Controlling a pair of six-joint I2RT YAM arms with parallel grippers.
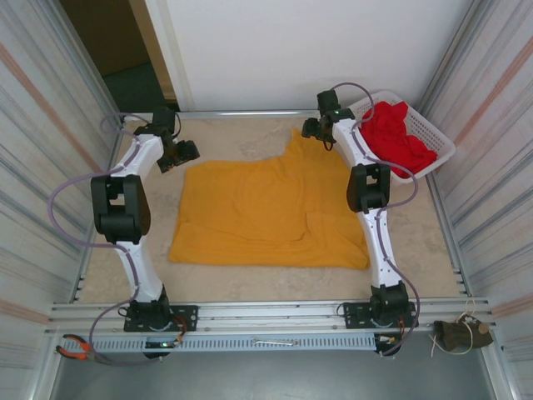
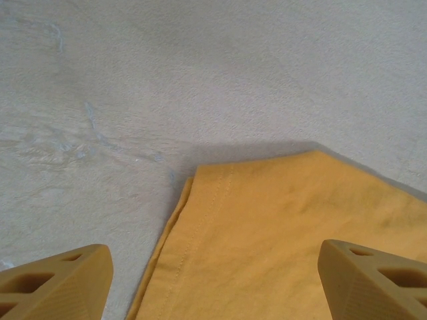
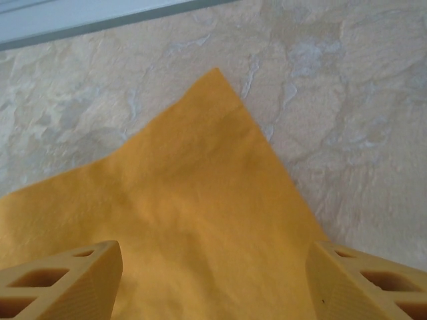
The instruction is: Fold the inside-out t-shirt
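Observation:
The inside-out t-shirt (image 1: 266, 212), mustard yellow, lies mostly flat in the middle of the table, with one pointed corner rising toward the far right. My left gripper (image 1: 179, 154) hovers open over the shirt's far left corner. In the left wrist view its fingers (image 2: 60, 287) straddle the stitched hem of the t-shirt (image 2: 287, 227), with nothing pinched between them. My right gripper (image 1: 315, 127) stands at the pointed far corner. Its fingers (image 3: 367, 283) are wide apart above the t-shirt (image 3: 200, 200), which lies loose between them.
A white basket (image 1: 441, 146) holding a bright red garment (image 1: 400, 137) sits at the far right corner, just beside the right arm. Corrugated metal walls close in both sides. Pliers (image 1: 75, 350) lie on the near rail at the left.

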